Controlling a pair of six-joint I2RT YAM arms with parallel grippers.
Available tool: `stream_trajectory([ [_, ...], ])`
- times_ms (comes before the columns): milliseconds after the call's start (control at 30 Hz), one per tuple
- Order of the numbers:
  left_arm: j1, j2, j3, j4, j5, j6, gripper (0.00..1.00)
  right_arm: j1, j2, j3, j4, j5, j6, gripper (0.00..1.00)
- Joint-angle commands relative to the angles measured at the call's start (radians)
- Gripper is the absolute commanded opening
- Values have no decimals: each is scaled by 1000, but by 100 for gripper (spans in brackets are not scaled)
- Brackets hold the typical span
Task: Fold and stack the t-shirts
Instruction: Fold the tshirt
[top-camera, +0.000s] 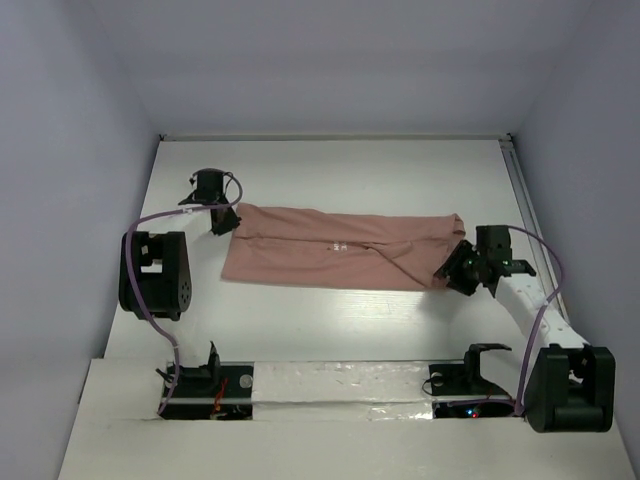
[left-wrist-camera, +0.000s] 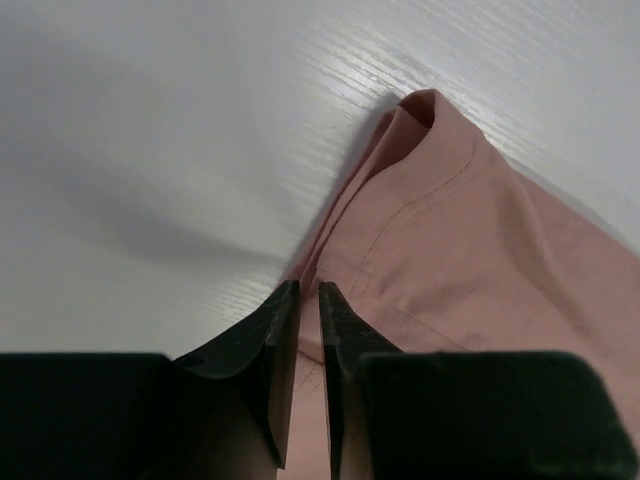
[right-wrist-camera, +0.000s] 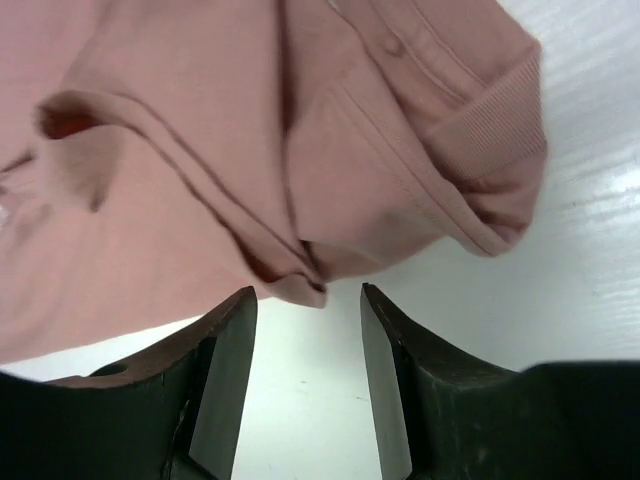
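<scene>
The salmon-pink t-shirt (top-camera: 340, 248) lies folded into a long horizontal band in the middle of the white table. A faint print shows near its centre. My left gripper (top-camera: 224, 225) is at the shirt's far left corner. In the left wrist view the gripper (left-wrist-camera: 309, 290) is shut, with only a thin slit between the jaws, just above the edge of the pink cloth (left-wrist-camera: 460, 230). My right gripper (top-camera: 447, 275) is at the shirt's right end. In the right wrist view it (right-wrist-camera: 308, 292) is open, and a bunched fold of the shirt (right-wrist-camera: 200, 130) lies just ahead of the fingertips, ungripped.
Pale walls enclose the table on the left, back and right. A metal rail (top-camera: 515, 190) runs along the right edge. A taped white strip (top-camera: 340, 385) lies at the near edge between the arm bases.
</scene>
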Motion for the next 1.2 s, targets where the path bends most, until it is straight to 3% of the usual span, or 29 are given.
stream_trajectory([
  [0, 8, -42, -5, 9, 4, -1, 14, -6, -20, 104, 35, -29, -63, 53],
  [100, 8, -45, -11, 14, 15, -8, 18, 42, 57, 195, 113, -83, -98, 48],
  [233, 8, -83, -24, -6, -8, -17, 17, 150, 246, 302, 209, -34, -138, 53],
  [367, 8, -149, -44, -24, -70, -18, 30, 164, 446, 370, 273, -38, -164, 56],
  [667, -43, -152, -26, -34, -67, -14, 31, 217, 542, 431, 216, -45, -184, 50],
  [767, -43, -122, -21, -34, -84, 5, 31, 245, 508, 410, 204, -34, -164, 33],
  [800, -43, -108, -17, -31, -84, 6, 31, 245, 495, 404, 200, -32, -155, 14],
  [833, -43, -105, -15, -26, -82, 6, 31, 274, 467, 399, 195, -35, -140, 8],
  [933, -43, -114, -2, -14, -62, -3, 30, 357, 432, 397, 131, -72, -110, 3],
  [1067, -43, -124, 6, -9, -53, -6, 30, 496, 438, 419, 56, -110, -49, 8],
  [1167, -43, -140, 12, -14, -35, -9, 30, 527, 438, 443, 5, -154, -38, 35],
])
